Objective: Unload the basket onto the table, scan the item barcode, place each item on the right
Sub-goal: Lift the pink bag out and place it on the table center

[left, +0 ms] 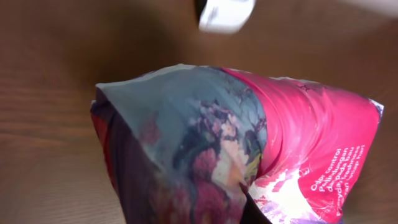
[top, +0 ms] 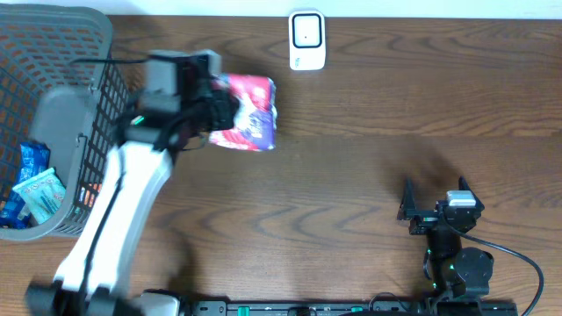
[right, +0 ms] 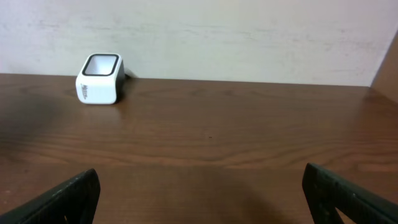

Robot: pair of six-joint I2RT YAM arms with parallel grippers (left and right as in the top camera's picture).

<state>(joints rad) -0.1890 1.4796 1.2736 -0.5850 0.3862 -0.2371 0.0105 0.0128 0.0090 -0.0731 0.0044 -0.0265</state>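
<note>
My left fingers point(top: 219, 111) are clamped on a soft, glossy pink floral pack point(top: 253, 112) at 11 o'clock, near the boxy white scanner point(top: 307, 39) at 12. My right fingers point(right: 62, 202) stand wide apart at 4. The counter point(top: 351, 175) is dark wood grain, with a grey mesh basket point(top: 101, 70) at 9 and a pale wall point(right: 249, 37) behind.

- pack point(left: 249, 155) in the left gripper point(top: 219, 112): blurred, cropped below, covering nearly all of its fingers.
- scanner point(left: 227, 14) beyond those fingers: blurred, cropped at top.
- right fingers point(right: 62, 199): cropped at the bottom edge.
- basket point(top: 53, 17) contents: unreadable.
</note>
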